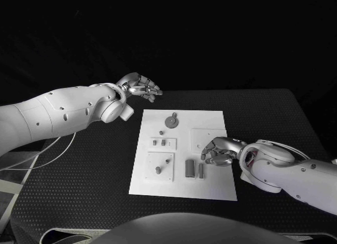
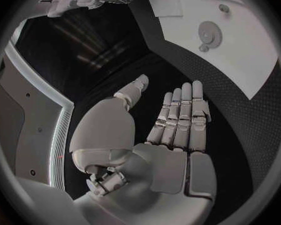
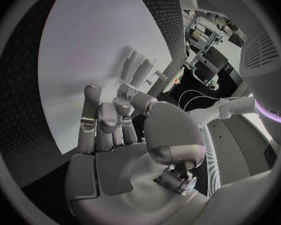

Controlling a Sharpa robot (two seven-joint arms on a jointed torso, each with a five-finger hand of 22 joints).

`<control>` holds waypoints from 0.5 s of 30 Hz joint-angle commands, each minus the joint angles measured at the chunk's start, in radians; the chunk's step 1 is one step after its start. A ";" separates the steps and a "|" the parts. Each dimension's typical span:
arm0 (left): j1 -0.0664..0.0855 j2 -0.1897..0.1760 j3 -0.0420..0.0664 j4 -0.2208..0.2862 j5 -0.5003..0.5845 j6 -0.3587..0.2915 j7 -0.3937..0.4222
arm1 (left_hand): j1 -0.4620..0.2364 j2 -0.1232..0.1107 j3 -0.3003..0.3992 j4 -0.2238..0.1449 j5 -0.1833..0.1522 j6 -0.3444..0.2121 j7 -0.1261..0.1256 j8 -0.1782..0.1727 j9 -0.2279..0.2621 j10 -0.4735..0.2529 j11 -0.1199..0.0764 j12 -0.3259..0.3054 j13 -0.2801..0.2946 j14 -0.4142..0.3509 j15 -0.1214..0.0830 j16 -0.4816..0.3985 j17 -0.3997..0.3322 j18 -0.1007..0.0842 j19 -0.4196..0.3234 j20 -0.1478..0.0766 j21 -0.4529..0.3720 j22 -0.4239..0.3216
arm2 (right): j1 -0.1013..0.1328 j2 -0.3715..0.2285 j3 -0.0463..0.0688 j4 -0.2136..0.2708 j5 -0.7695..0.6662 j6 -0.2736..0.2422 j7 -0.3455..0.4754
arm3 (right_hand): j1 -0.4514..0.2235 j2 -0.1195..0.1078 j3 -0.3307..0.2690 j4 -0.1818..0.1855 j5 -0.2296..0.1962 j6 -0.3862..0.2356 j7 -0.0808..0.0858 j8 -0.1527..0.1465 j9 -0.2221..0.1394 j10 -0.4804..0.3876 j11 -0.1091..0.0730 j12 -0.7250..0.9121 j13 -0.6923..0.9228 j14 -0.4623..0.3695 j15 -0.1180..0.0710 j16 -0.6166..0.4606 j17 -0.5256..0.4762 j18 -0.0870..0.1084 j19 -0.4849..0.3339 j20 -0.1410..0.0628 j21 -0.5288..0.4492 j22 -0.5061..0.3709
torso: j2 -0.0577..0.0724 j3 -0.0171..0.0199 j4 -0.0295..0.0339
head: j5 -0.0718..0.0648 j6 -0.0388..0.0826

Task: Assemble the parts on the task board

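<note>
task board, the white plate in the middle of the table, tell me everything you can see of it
The white rectangular task board lies flat on the black table, matt and plastic-looking. Two raised square panels sit on it. Small grey parts are on it: a round disc with a knob near its far end, small pegs mid-board, and two upright blocks toward the near end. The right hand hovers over or rests on its right side, contact unclear; the left hand is apart from it.

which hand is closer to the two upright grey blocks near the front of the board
Right. The right hand hovers just beside the grey blocks over the task board; the left hand is raised off the board's far left corner, well away.
</note>
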 commanded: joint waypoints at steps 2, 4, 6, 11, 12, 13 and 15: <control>0.001 0.001 0.000 0.001 0.002 0.014 0.010 | 0.000 -0.002 -0.002 0.006 -0.003 -0.004 0.013 0.005 -0.002 -0.004 -0.002 0.007 -0.001 0.009 0.001 -0.004 0.002 0.018 -0.002 0.001 0.003 -0.001 | -0.001 0.005 0.000 -0.003 -0.018 0.040 0.018 | -0.004 0.010 0.009 0.000 0.002 -0.017 0.034 0.008 -0.002 0.000 0.005 0.005 -0.002 0.000 0.003 0.000 0.001 0.016 -0.004 0.004 0.004 0.021 | 0.000 0.0000 0.0001 | 0.000 -0.001; 0.001 0.002 0.000 0.001 0.002 0.013 0.009 | -0.001 -0.002 -0.002 0.006 -0.003 -0.004 0.013 0.005 -0.002 -0.004 -0.002 0.007 -0.001 0.009 0.001 -0.004 0.002 0.018 -0.002 0.001 0.003 -0.001 | -0.002 0.008 0.000 -0.003 -0.017 0.046 0.019 | -0.005 0.012 0.010 0.000 0.002 -0.015 0.033 0.009 -0.003 0.000 0.005 0.005 -0.002 0.000 0.002 0.000 0.001 0.016 -0.004 0.005 0.005 0.021 | 0.000 -0.0002 0.0000 | 0.000 -0.001; 0.001 0.002 0.000 0.001 0.002 0.013 0.010 | -0.001 -0.002 -0.003 0.006 -0.003 -0.004 0.013 0.005 -0.002 -0.004 -0.002 0.007 -0.001 0.009 0.001 -0.004 0.002 0.018 -0.002 0.001 0.003 -0.002 | -0.004 0.011 0.000 -0.004 -0.017 0.050 0.020 | -0.007 0.014 0.011 0.001 0.002 -0.013 0.033 0.010 -0.004 0.000 0.005 0.006 -0.002 0.000 0.002 0.000 0.001 0.016 -0.004 0.005 0.005 0.021 | 0.000 -0.0001 -0.0005 | 0.000 -0.002; 0.001 0.002 0.000 0.001 0.002 0.013 0.010 | -0.001 -0.002 -0.003 0.006 -0.003 -0.004 0.013 0.005 -0.002 -0.004 -0.002 0.007 -0.001 0.009 0.001 -0.004 0.002 0.018 -0.002 0.001 0.003 -0.002 | -0.009 0.019 0.000 -0.008 -0.015 0.059 0.021 | -0.010 0.016 0.012 0.000 0.002 -0.011 0.032 0.011 -0.005 0.000 0.004 0.006 -0.002 0.000 0.002 0.000 0.001 0.016 -0.004 0.005 0.006 0.021 | 0.000 0.0003 -0.0001 | 0.001 -0.002; 0.001 0.002 0.000 0.001 0.002 0.013 0.010 | -0.001 -0.002 -0.003 0.006 -0.003 -0.004 0.013 0.005 -0.002 -0.004 -0.002 0.007 -0.001 0.009 0.001 -0.004 0.002 0.018 -0.002 0.001 0.003 -0.002 | -0.010 0.020 0.000 -0.009 -0.015 0.062 0.021 | -0.010 0.016 0.012 0.000 0.002 -0.011 0.032 0.011 -0.005 0.000 0.004 0.006 -0.002 0.000 0.002 0.000 0.001 0.016 -0.004 0.005 0.006 0.021 | 0.000 0.0003 -0.0001 | 0.001 -0.002; 0.001 0.002 0.000 0.001 0.002 0.013 0.010 | -0.001 -0.002 -0.003 0.006 -0.003 -0.004 0.013 0.005 -0.002 -0.004 -0.002 0.007 -0.001 0.009 0.001 -0.004 0.002 0.018 -0.002 0.001 0.003 -0.002 | -0.011 0.022 0.000 -0.011 -0.014 0.065 0.022 | -0.010 0.016 0.012 0.000 0.002 -0.011 0.032 0.011 -0.005 0.000 0.004 0.006 -0.002 0.000 0.001 0.000 0.001 0.016 -0.004 0.005 0.006 0.021 | 0.000 0.0004 -0.0005 | 0.001 -0.003; 0.001 0.001 0.000 0.001 0.002 0.013 0.010 | -0.001 -0.002 -0.003 0.006 -0.003 -0.004 0.013 0.005 -0.002 -0.004 -0.002 0.007 -0.001 0.009 0.001 -0.004 0.002 0.018 -0.002 0.001 0.003 -0.002 | -0.013 0.027 0.000 -0.018 -0.014 0.068 0.022 | -0.011 0.017 0.013 0.000 0.002 -0.011 0.032 0.012 -0.006 0.000 0.004 0.006 -0.003 0.000 0.001 0.000 0.001 0.016 -0.004 0.005 0.006 0.021 | 0.000 0.0003 -0.0007 | 0.000 -0.003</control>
